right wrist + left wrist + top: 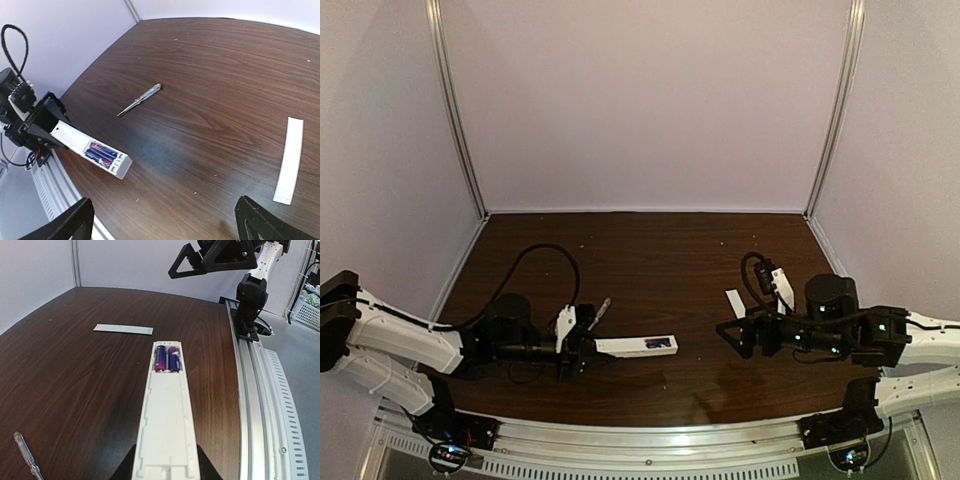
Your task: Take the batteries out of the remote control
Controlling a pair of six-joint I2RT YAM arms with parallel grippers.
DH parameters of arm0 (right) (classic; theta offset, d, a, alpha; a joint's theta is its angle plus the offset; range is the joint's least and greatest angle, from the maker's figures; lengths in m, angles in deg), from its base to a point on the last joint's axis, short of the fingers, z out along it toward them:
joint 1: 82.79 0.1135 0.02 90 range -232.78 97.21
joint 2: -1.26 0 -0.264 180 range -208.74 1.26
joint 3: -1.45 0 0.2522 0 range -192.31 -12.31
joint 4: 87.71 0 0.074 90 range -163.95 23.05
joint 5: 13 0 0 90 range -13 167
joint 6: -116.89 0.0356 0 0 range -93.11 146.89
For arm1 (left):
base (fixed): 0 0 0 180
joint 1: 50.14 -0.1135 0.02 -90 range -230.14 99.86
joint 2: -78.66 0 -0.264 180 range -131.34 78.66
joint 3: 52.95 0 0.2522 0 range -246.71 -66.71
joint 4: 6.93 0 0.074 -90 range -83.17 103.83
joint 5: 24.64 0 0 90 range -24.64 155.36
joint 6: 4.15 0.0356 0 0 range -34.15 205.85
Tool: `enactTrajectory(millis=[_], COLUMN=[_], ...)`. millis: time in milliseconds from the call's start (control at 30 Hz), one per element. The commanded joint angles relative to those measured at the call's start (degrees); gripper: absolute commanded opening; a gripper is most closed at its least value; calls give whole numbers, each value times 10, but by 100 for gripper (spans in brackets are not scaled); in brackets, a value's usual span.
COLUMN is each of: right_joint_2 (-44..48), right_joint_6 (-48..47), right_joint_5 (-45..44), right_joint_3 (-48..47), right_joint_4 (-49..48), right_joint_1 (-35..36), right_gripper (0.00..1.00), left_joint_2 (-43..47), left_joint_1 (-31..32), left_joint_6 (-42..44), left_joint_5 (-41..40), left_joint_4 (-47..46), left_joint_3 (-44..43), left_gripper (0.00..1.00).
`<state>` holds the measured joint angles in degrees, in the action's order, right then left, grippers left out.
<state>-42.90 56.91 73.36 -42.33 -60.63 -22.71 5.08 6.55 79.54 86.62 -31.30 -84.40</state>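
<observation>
Left gripper (590, 350): low over the near-left part of the table (650, 250), fingers closed on 1 end of the remote control (166, 415). The left wrist view shows a dark finger on each side of the white body at that end.

Remote control: extends from the left gripper toward the middle of the table, open face up. I cannot tell whether its free end rests on the wood or sits just above it.

Batteries (167, 358): 2 cells, bluish-purple, lying side by side in the recess at the remote's free end, the end away from the gripper. Both are seated.

Right gripper (732, 335): above the right side of the table, fingers (75, 220) spread wide, nothing between them. Well apart from the remote.

Cover strip (289, 160): flat on the wood, near the right gripper, well apart from the remote.

Screwdriver (140, 100): lying on the table just beyond the left gripper, apart from the remote, touching neither gripper.
</observation>
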Motion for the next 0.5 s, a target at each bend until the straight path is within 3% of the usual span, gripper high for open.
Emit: enactTrajectory(millis=[0,467], right_joint_2=[-4,-22], right_joint_6=[-12,10], right_joint_5=[85,65], right_joint_3=[21,62], right_joint_4=[-52,-123], right_joint_1=[-1,-1], right_gripper=[100,100], left_joint_2=[-14,-164], left_joint_1=[2,3], left_joint_6=[9,6], left_joint_5=[37,84], left_joint_4=[-56,-106], left_joint_3=[-23,-72], left_gripper=[0,0])
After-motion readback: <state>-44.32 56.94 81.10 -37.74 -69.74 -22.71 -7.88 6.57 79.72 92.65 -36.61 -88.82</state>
